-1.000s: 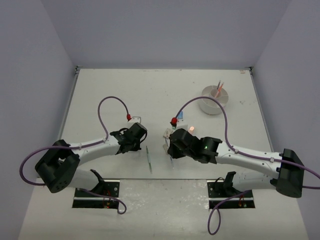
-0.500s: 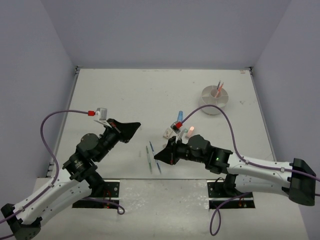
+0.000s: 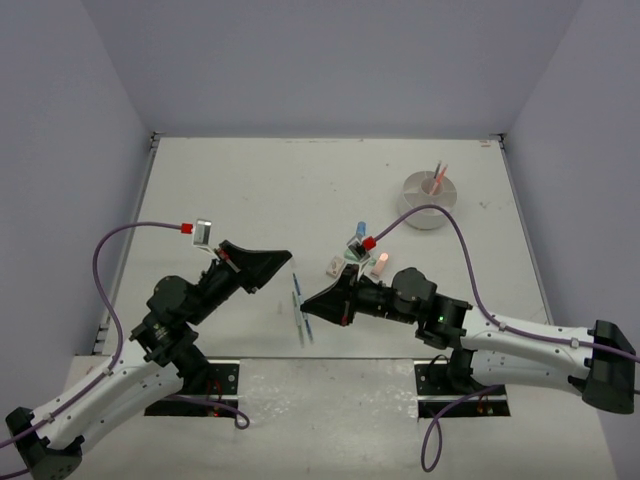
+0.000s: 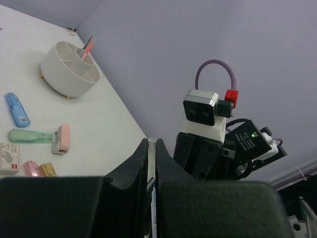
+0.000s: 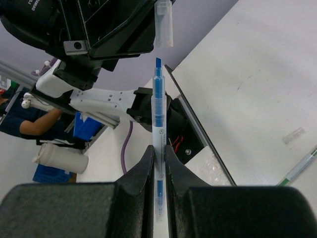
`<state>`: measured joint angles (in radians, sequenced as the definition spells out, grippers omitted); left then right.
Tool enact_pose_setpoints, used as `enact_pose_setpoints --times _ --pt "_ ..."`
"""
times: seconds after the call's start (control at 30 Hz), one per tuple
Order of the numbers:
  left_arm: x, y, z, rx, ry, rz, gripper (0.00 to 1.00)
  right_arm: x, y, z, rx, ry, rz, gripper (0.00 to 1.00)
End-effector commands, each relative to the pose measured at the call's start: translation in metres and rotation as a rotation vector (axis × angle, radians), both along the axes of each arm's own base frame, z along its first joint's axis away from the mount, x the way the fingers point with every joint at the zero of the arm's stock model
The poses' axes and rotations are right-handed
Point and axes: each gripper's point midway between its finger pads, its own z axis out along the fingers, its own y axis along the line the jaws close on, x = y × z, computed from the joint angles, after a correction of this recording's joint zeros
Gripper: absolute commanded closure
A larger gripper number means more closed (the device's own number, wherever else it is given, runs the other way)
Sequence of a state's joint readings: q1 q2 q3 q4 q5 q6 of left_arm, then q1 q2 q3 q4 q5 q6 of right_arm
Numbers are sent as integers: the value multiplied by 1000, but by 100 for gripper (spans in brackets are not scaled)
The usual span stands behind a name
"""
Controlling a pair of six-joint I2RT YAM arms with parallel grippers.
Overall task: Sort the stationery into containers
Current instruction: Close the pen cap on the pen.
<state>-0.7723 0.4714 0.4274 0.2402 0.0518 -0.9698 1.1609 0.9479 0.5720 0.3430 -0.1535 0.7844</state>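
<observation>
Top view: the white table (image 3: 220, 190) had walls on three sides, with bare surface across the far left and middle. One white tub (image 3: 430, 200) sat near the far right corner, well apart from both grippers. The left gripper (image 3: 289, 257) and right gripper (image 3: 306, 301) were raised over the near centre, tips facing and close. A blue pen (image 3: 297, 291) crossed between them, and one green pen (image 3: 301, 327) lay on the table just beside it. Left wrist view: the fingers were pressed together on a clear cap (image 4: 152, 148). This view also resolved the tub's wedge compartments, with two thin pens (image 4: 88, 47) leaning inside. Six small blocks (image 4: 16, 109) lay between the tub and the grippers: blue, green, pink, white, small pink and tan. Right wrist view: the fingers were clamped on the blue pen, its bare tip up and the clear cap just above it, apart. Here a second clear piece (image 5: 293, 135) showed more plainly, lying loose near the green pen.
</observation>
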Motion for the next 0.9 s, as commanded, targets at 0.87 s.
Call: enact_pose_setpoints --times 0.87 --pt "-3 11 34 -20 -70 36 100 5 5 14 -29 -25 -21 100"
